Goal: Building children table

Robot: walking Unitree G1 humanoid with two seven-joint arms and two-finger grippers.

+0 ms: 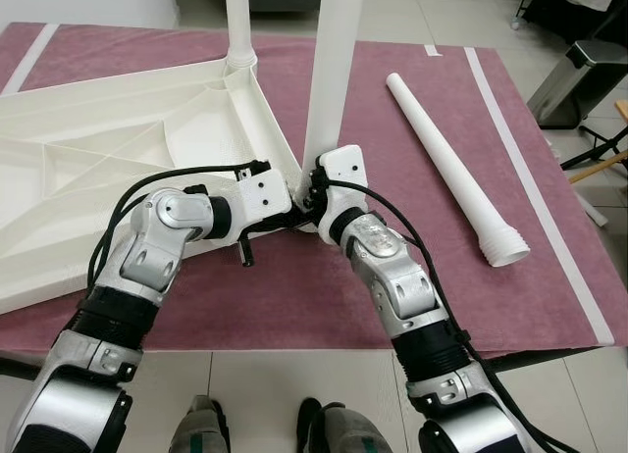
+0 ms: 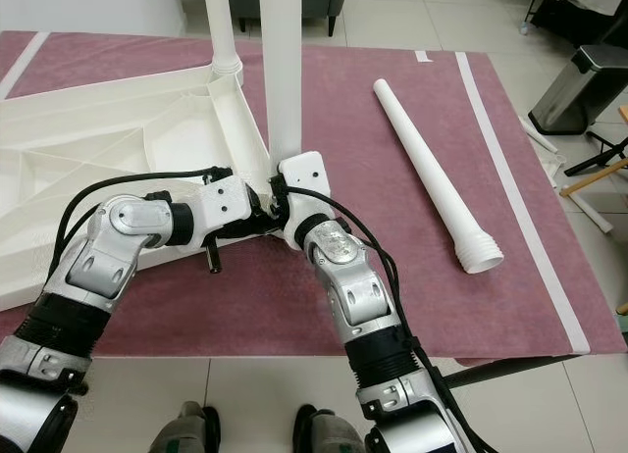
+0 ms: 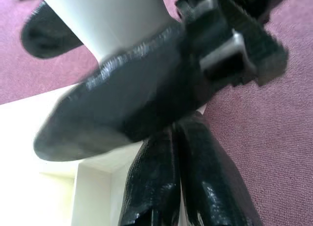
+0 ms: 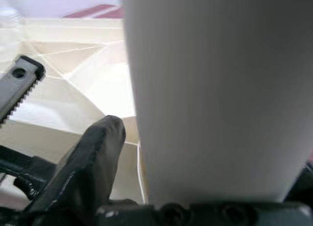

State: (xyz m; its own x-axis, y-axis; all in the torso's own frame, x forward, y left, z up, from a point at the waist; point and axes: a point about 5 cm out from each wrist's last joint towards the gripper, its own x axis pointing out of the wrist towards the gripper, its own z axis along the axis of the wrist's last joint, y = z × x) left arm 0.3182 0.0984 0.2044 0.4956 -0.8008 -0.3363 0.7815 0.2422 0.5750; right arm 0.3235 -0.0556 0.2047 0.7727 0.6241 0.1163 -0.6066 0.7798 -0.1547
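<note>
A white table top [image 1: 108, 169] lies upside down on a maroon mat [image 1: 392, 276]. One white leg [image 1: 238, 22] stands in its far corner. A second leg [image 1: 329, 80] stands upright at the near right corner, and my right gripper [image 1: 316, 183] is open around its base; one black finger [image 4: 93, 157] stands clear of its side. My left gripper [image 1: 297, 204] reaches in from the left to the same corner, its two fingers [image 3: 151, 187] pressed together just beside the right gripper. A third leg [image 1: 451, 159] lies loose on the mat to the right.
A metal bin [image 1: 579, 75] and dark furniture stand on the tile floor beyond the mat's right edge. White tape strips [image 1: 535, 188] run along the mat. My feet [image 1: 206, 424] are at the mat's near edge.
</note>
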